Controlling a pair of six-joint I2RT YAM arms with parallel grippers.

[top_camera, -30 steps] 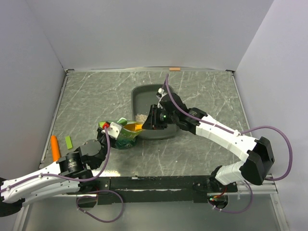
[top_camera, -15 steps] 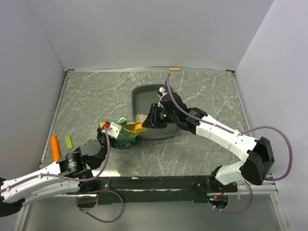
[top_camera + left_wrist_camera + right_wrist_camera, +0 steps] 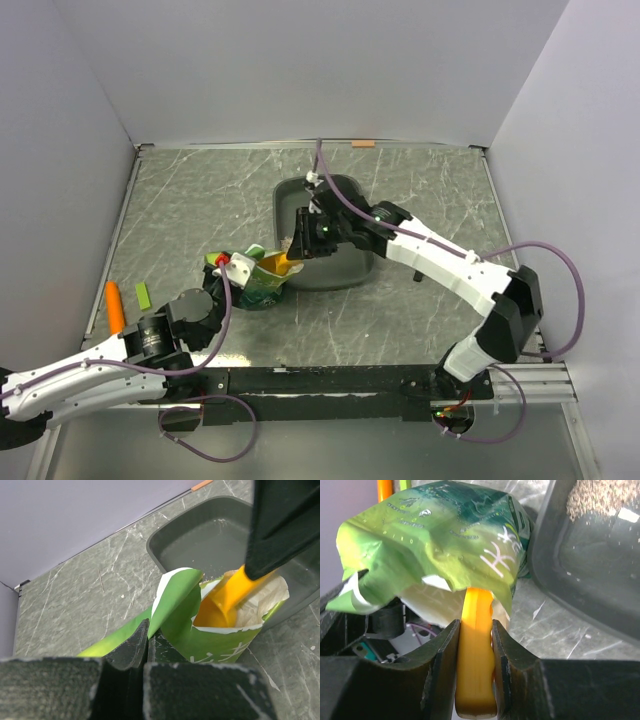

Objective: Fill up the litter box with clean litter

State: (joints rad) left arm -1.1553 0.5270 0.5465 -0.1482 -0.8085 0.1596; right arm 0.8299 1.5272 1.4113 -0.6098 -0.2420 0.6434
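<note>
Litter box (image 3: 283, 200) sits mid-counter toward the back wall, long side running away from the arms. It is mostly bare inside. Right wrist view shows one small pile of clean litter (image 3: 600, 495) in the corner nearest the bag, so the fill looks barely started. From above that corner is partly under the arm, but some of the pile still shows there.

Green bag (image 3: 255, 287) stands just beside the box's near-left corner on the counter (image 3: 200, 200), mouth open toward the box. Orange scoop (image 3: 275, 263) is in the bag mouth, bowl down inside and handle sticking out.

Right end effector (image 3: 476, 630) is closed narrow on the scoop handle, fingers flat on both sides. Left end effector (image 3: 147, 645) is pinched on a folded flap of the bag lip. The grip looks tight, though the contact is partly hidden.

Step in hand, judged: loading the scoop from the bag.
- Push the bowl deeper under the granules, then rotate it level before lifting.
- The left should hold the lip taut so the mouth does not collapse on the scoop.
- Lift clear of the bag edge, cross the box rim low, and tip well inside.
- Risk: dragging the bag or spilling on the counter between bag and box.
</note>
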